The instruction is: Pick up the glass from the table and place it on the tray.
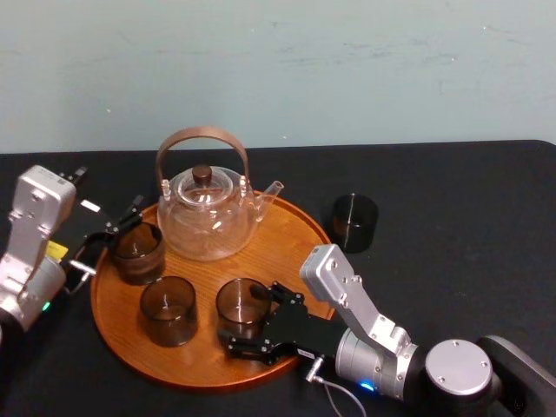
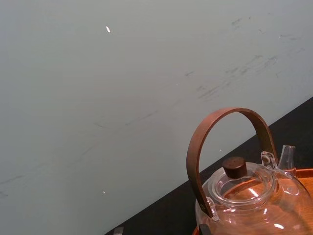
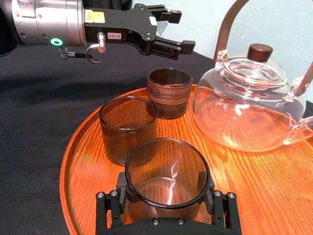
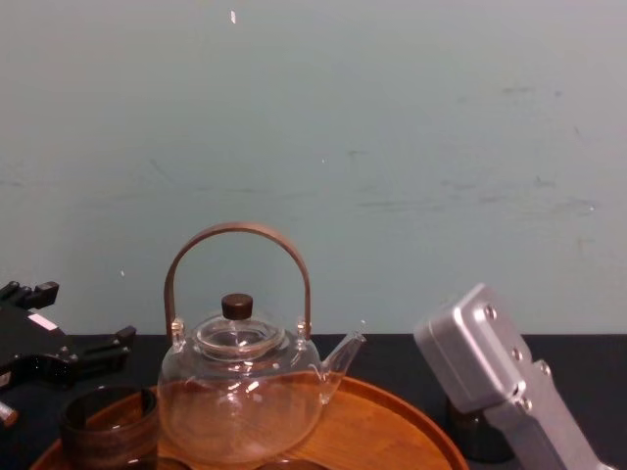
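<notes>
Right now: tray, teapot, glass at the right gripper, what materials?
Tray: likely wood by its grain lines, orange-brown, slight sheen. Teapot: clear glass, see-through with glints; brown handle, possibly wood. Glass at the right gripper: smoky tinted glass, see-through.

loc: prob. lab/test rig | evid: black-covered tbl (image 1: 486, 200), bare scuffed pale-green wall (image 1: 278, 69) behind

A small white label (image 3: 113, 35) on the left gripper (image 3: 178, 30) carries short dark print, perhaps "101-8", too small to be sure. The yellow sticker (image 3: 95, 16) near it is unreadable.
</notes>
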Action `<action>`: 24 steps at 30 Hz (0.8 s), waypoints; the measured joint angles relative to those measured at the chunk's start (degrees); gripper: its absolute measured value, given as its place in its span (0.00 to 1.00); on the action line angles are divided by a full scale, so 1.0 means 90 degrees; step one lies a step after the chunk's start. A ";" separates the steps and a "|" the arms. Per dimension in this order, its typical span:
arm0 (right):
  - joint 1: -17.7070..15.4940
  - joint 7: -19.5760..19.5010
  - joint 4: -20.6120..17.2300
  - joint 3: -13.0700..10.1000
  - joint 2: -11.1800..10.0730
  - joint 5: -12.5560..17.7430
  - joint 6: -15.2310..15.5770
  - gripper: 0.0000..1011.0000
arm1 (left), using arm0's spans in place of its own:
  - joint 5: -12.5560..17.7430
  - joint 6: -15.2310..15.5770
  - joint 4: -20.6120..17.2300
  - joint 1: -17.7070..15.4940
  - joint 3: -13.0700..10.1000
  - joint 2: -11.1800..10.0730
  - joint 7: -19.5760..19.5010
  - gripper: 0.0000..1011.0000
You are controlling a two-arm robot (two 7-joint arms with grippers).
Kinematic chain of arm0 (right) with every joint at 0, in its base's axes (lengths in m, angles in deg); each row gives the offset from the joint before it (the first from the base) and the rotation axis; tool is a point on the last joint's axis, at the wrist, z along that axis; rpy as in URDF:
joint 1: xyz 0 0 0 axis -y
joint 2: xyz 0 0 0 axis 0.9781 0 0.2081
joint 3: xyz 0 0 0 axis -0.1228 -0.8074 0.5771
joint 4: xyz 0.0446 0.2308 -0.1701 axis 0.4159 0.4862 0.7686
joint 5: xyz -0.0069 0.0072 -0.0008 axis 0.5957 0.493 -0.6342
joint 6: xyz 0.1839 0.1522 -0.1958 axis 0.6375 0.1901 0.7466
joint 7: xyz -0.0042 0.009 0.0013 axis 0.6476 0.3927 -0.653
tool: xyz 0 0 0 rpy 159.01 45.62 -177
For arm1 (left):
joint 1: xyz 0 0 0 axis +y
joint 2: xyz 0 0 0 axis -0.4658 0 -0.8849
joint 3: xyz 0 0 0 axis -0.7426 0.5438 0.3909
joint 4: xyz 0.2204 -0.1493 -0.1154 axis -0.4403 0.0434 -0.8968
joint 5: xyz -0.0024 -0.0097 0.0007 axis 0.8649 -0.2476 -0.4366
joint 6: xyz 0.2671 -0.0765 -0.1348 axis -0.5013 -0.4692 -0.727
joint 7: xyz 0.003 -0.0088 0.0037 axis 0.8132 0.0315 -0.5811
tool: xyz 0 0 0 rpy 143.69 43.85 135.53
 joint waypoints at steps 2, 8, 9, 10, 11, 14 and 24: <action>-0.0001 -0.0001 -0.0004 -0.0001 -0.0001 0.0000 -0.0001 0.90 | 0.0000 0.0000 0.0000 0.0000 0.0000 0.0000 0.0000 0.99; -0.0004 -0.0003 -0.0010 -0.0003 -0.0004 0.0000 -0.0003 0.90 | 0.0000 0.0000 0.0000 0.0000 0.0000 0.0000 0.0000 0.99; -0.0005 -0.0003 -0.0011 -0.0004 -0.0005 0.0000 -0.0002 0.90 | 0.0000 0.0000 0.0000 0.0000 0.0000 0.0000 0.0000 0.99; -0.0005 -0.0004 -0.0012 -0.0004 -0.0005 0.0000 -0.0003 0.90 | 0.0000 0.0000 0.0000 0.0000 0.0000 0.0000 0.0000 0.99; -0.0006 -0.0004 -0.0013 -0.0005 -0.0005 0.0000 -0.0003 0.90 | 0.0000 0.0000 -0.0001 0.0000 0.0000 0.0000 0.0000 0.99; -0.0008 -0.0004 -0.0014 -0.0006 -0.0006 0.0000 -0.0003 0.90 | 0.0000 0.0000 0.0000 0.0000 0.0000 0.0000 0.0000 0.99; -0.0010 -0.0004 -0.0022 -0.0010 -0.0009 0.0001 -0.0003 0.99 | 0.0000 0.0000 0.0000 0.0000 0.0000 0.0000 0.0000 0.99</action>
